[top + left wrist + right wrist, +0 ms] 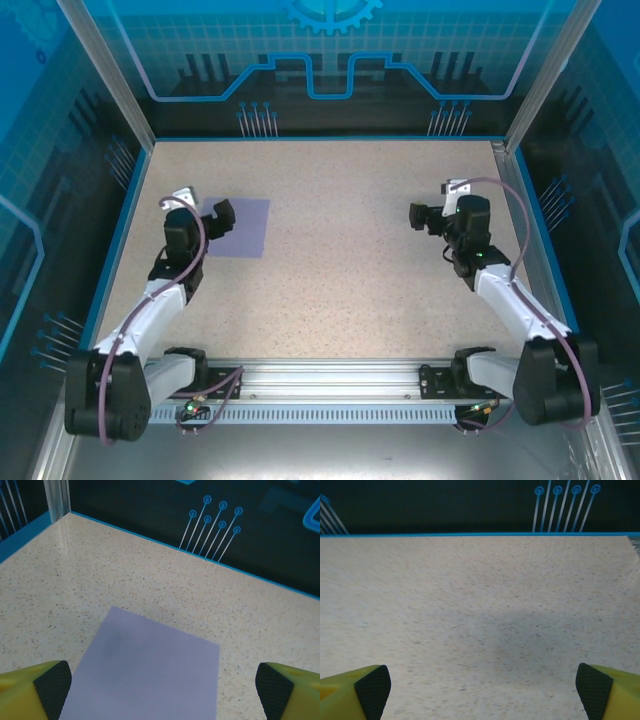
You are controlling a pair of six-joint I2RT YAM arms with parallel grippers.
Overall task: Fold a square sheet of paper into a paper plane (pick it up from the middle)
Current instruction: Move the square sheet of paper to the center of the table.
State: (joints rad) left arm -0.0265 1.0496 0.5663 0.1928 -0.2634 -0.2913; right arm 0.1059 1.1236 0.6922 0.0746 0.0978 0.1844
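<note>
The square sheet of paper [243, 228] lies flat on the speckled table at the left, pale lavender and unfolded. My left gripper [213, 218] hovers over its left part, open, fingers spread wide. In the left wrist view the sheet of paper [150, 675] fills the lower middle, between and ahead of the yellow fingers [50, 687] with black pads; nothing is between them. My right gripper [422, 216] hangs open over bare table at the right, far from the paper. Its fingers [370, 685] frame plain tabletop. No paper plane is in view.
The table [340, 290] is bounded by a blue rim and dark printed walls [320, 110] at the back and sides. A metal rail [320, 380] carrying both arm bases runs along the near edge. The back wall edge [200, 560] runs beyond the paper.
</note>
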